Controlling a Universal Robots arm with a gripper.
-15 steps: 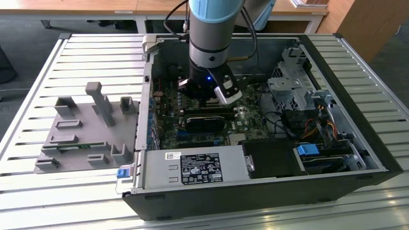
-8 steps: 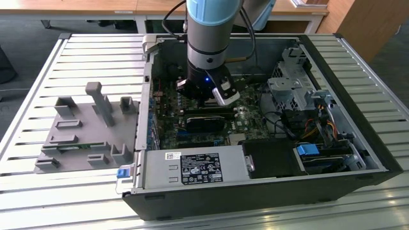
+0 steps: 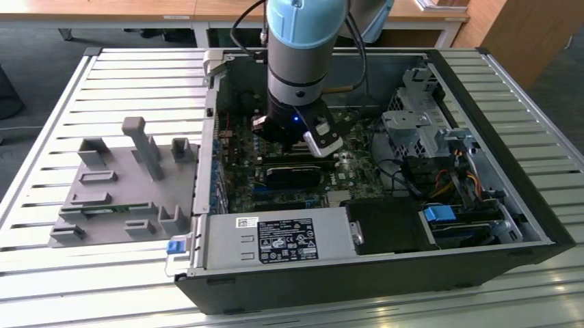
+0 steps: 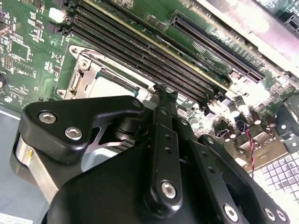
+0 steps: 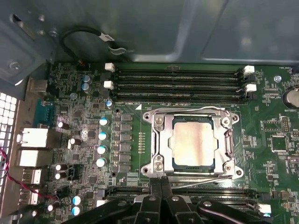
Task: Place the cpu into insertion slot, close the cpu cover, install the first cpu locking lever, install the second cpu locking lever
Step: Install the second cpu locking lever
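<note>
In the first wrist view the cpu (image 5: 192, 141) lies flat in its socket on the green board (image 5: 275, 116), silver top up. The cpu cover (image 5: 161, 140), a grey metal frame, lies down around it. A thin wire lever (image 5: 205, 183) runs along the socket edge nearest my fingers. My gripper (image 5: 161, 183) is shut, its tips pressed together and touching that edge by the socket's corner. The second wrist view shows the gripper (image 4: 161, 91) from behind, tip just past the cpu (image 4: 110, 86). In the exterior view the gripper (image 3: 306, 147) hangs inside the open computer case.
Black memory slots (image 5: 177, 84) run along the socket's far side, and several capacitors (image 5: 102, 142) stand beside it. The case holds a power supply (image 3: 273, 239) and a drive cage (image 3: 420, 130). A grey fixture tray (image 3: 119, 191) sits on the slatted table (image 3: 55, 273).
</note>
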